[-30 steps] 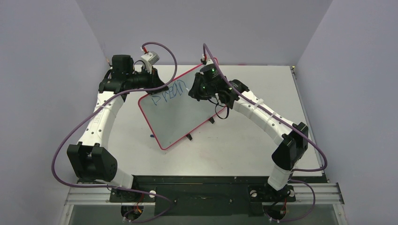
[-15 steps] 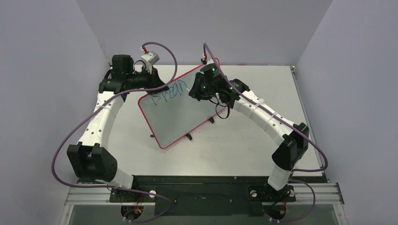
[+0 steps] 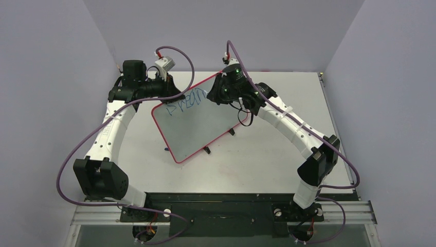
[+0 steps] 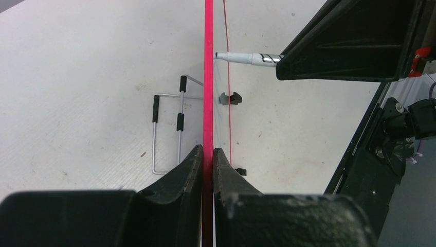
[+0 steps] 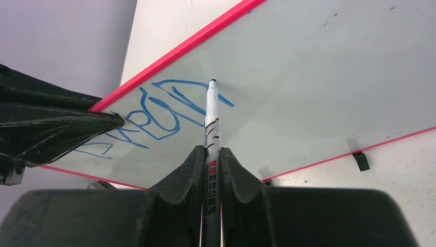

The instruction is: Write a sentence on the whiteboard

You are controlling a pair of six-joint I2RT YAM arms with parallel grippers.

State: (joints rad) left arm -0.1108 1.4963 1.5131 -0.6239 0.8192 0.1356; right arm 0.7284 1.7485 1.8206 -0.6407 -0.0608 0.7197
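2 grippers are seen at the tilted whiteboard [image 3: 193,128] at mid-table [image 3: 267,154]: its red rim is pinched by the closed left gripper [image 4: 207,153], while a marker [image 5: 211,110] is clamped in the right gripper [image 5: 211,153], tip pressed against the blue sentence [image 5: 164,110].

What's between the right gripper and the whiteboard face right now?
Only the marker: the right gripper is shut on its barrel, and its tip meets the whiteboard at the blue sentence. The right wrist view shows it.
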